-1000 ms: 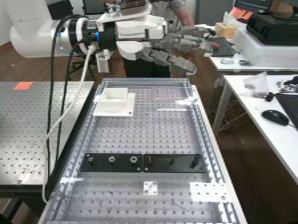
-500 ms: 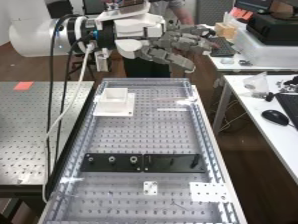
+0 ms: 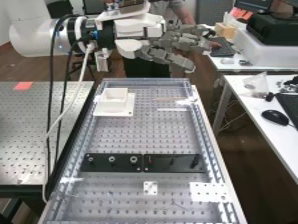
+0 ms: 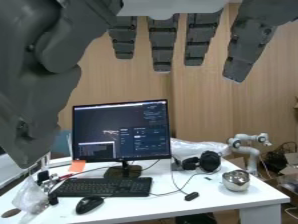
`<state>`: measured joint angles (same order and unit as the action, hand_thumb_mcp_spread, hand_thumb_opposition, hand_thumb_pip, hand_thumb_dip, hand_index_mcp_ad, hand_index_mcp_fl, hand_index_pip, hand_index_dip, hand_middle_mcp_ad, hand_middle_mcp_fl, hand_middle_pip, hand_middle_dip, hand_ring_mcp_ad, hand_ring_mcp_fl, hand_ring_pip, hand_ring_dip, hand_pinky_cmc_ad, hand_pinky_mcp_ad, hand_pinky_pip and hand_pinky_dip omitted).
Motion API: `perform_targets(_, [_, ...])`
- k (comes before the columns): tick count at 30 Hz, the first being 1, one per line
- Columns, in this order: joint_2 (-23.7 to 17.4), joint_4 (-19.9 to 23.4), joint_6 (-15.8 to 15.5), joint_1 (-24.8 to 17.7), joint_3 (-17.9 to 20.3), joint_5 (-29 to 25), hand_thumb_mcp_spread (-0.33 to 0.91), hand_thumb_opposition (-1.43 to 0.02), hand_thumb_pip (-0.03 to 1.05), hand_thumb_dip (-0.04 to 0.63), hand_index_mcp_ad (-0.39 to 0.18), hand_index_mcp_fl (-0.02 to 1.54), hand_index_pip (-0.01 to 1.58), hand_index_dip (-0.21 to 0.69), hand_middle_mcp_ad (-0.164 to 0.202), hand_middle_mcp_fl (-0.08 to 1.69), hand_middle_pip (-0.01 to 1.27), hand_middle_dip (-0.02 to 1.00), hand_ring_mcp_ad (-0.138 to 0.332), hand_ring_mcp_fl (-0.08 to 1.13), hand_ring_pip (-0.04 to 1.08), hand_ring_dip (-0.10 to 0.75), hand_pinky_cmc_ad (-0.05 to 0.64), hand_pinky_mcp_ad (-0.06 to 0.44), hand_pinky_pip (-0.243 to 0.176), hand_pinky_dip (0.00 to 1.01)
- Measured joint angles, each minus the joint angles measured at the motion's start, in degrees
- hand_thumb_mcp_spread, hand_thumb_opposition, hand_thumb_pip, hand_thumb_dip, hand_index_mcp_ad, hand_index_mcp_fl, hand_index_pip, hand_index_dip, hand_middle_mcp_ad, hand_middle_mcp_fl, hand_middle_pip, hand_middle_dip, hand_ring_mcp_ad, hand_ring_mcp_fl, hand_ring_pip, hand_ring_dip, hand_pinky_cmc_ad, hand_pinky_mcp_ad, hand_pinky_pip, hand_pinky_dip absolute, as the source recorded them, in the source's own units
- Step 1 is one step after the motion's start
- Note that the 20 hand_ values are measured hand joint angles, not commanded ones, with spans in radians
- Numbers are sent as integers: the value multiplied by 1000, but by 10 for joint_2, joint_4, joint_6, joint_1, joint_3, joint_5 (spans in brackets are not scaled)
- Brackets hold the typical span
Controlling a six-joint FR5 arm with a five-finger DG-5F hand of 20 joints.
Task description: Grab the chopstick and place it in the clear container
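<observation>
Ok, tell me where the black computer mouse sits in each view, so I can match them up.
High view: the mouse is at the right side of the picture, on the white desk, beside the keyboard at the edge.
Wrist view: the mouse is on the white desk, on the near side of the keyboard.
Shared landmark: the clear plastic bag on that desk.

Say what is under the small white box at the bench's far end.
The white box stands on a flat white plate, and the plate lies over the holed board. The holes directly beneath the plate are covered and cannot be seen.
</observation>
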<state>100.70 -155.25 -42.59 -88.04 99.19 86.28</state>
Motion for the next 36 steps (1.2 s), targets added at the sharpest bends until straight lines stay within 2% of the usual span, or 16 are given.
perform_targets(25, [-10,-1,1,0,5,-6,159,-787,496,82,-115,31,68,96,82,72,134,152,141,16,103,147,443,356,-44,178])
perform_targets(32, [-15,-52,7,5,-9,-17,159,-787,496,79,-117,24,68,93,86,73,134,152,152,16,103,147,445,358,-44,180])
perform_targets(33, [-16,-58,8,5,-11,-21,159,-787,496,82,-113,24,68,93,86,73,134,152,152,16,103,147,445,356,-61,176])
perform_targets(36, [-23,-80,11,7,-19,-29,159,-791,485,84,-115,26,68,93,86,73,134,152,157,16,103,147,443,360,-63,180])
